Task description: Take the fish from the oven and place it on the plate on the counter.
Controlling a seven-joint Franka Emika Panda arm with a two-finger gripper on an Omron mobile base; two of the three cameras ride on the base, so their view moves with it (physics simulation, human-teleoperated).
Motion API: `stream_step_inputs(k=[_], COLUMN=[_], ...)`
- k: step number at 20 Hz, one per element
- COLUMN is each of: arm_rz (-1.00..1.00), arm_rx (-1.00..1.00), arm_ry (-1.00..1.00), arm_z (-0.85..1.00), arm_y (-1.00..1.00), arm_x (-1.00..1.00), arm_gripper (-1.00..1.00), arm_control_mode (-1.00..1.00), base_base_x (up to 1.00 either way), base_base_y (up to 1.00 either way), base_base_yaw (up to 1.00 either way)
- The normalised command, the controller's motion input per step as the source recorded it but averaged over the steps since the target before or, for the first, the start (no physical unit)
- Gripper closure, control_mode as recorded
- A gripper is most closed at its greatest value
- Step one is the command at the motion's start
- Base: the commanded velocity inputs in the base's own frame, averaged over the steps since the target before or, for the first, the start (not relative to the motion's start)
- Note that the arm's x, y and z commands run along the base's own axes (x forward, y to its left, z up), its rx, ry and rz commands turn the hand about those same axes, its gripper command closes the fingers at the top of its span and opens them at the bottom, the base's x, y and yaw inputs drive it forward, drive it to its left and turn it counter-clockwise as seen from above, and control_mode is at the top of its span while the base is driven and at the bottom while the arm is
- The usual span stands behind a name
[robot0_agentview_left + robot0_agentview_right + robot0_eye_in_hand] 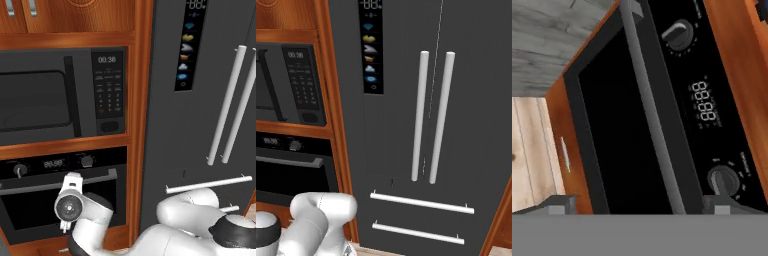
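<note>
The black oven (30, 212) is shut, its silver bar handle (35, 186) running across the top of the dark door under two knobs and a display. My gripper (71, 179) hangs right in front of that handle, near its middle. In the hand view the oven (617, 150) appears rolled sideways, so the handle (657, 135) runs from top to bottom. My gripper (641, 206) is open wide, one fingertip on each side of the bar, with nothing held. The oven's left end (291, 175) is also in sight. The fish is hidden behind the closed door. The plate and the counter are out of view.
A black microwave (50, 95) with a keypad sits in the wooden column above the oven. To the right stands a tall dark fridge (421, 125) with white bar handles. A wooden panel with a small silver handle (563, 155) lies beneath the oven door.
</note>
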Motion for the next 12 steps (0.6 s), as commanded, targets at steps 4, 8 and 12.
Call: stream_step_inputs(k=[4, 8, 12], arm_rz=[0.24, 0.14, 0.03], arm_rx=[-0.11, -0.07, -0.04], arm_ry=[0.06, 0.07, -0.05], arm_z=[-0.01, -0.05, -0.22], arm_y=[0.01, 0.03, 0.19], arm_x=[0.54, 0.56, 0.04], arm_gripper=[-1.0, -1.0, -1.0], arm_control_mode=[-1.0, -1.0, -1.0], base_base_x=[0.0, 0.0, 0.0], base_base_y=[0.0, 0.0, 0.0], base_base_yaw=[0.0, 0.0, 0.0])
